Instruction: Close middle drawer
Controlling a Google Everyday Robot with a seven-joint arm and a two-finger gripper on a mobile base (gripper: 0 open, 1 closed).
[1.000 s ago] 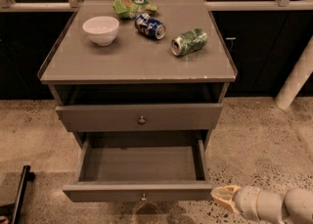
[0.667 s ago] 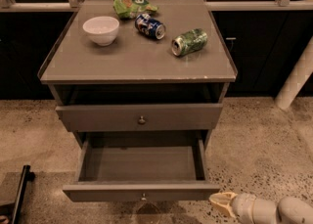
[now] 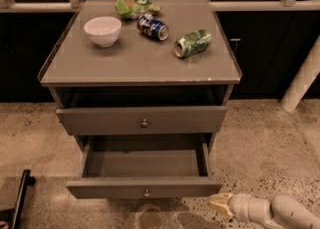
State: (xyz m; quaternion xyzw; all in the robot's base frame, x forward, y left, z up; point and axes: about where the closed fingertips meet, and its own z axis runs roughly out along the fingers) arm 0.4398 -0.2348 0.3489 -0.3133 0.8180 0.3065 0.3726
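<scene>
No readable text; gripper (image 3: 219, 204) sits just beside the middle drawer (image 3: 125, 188).

No gap between hand (image 3: 216, 203), middle drawer (image 3: 144, 174)

The middle drawer (image 3: 115, 188) stood pulled well out, grey inside showing (small round knob centred on its low front); the gripper (image 3: 220, 204) hung just beside its right front corner.

The gripper (image 3: 216, 203) is hovering low over the speckled floor (image 3: 270, 143), which is spreading out on every side of it. Up and to its left, a grey cabinet (image 3: 125, 63) is standing against dark panels (image 3: 265, 53). Up to its right, a white post (image 3: 302, 80) is leaning, catching the dim, warm light.
</scene>
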